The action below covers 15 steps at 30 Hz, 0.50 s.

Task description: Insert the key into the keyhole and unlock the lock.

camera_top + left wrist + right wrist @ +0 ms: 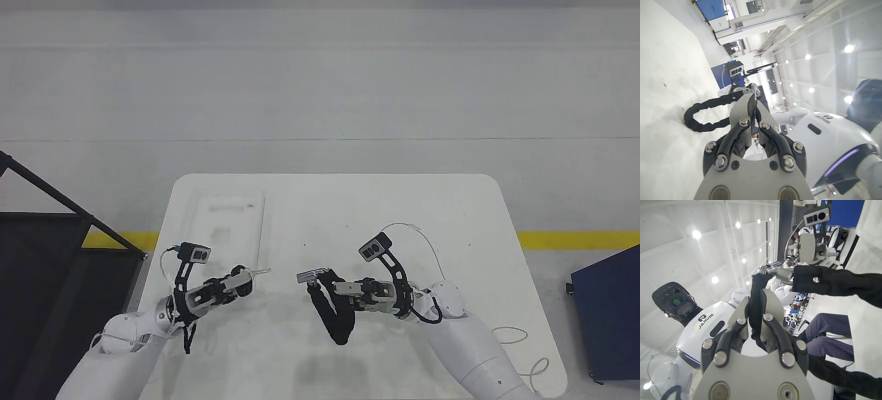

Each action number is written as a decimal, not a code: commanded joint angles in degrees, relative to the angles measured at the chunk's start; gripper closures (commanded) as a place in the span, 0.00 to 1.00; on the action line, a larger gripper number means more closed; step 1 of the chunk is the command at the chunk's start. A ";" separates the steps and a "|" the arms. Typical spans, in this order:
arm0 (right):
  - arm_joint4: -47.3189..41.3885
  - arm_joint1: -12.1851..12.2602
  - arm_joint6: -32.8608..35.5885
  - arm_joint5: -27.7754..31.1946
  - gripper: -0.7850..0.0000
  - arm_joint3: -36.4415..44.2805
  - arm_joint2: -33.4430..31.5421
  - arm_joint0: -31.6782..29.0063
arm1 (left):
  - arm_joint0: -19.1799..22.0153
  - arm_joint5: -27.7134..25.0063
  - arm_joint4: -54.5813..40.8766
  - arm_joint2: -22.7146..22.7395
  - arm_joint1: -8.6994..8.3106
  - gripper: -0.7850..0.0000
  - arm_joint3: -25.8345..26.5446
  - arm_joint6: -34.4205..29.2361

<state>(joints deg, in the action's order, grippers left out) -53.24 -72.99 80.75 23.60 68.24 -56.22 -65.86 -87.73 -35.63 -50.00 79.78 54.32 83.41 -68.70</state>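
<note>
You had two claws, one key and one lock. At the top view's lower left, the left claw (246, 280) pinched the key (261, 270), its tip short of the lock (312, 275) at centre. The right claw (338, 289) clamped the lock's black loop (336, 320). One white tray (230, 215) lay farther up the frame.

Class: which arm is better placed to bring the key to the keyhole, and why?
Left. The left gripper pinches the key, aimed at the lock; the right gripper is shut on the lock's black cable, steadying it.
</note>
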 commanded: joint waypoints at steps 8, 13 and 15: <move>-0.01 0.01 -0.02 0.02 1.00 0.00 0.05 0.01 | 2.12 4.19 0.00 -1.31 0.39 1.00 -2.07 -4.15; -0.01 0.01 -0.02 0.02 1.00 0.00 0.05 0.01 | 3.68 6.65 1.84 -3.46 0.85 1.00 -2.11 -3.75; -0.01 0.01 -0.02 0.02 1.00 0.00 0.05 0.01 | 4.22 7.89 2.60 -4.54 1.05 1.00 -1.62 -3.66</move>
<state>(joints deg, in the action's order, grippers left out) -53.24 -72.99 80.75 23.60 68.24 -56.22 -65.86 -83.78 -28.40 -47.84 75.80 55.27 81.56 -72.45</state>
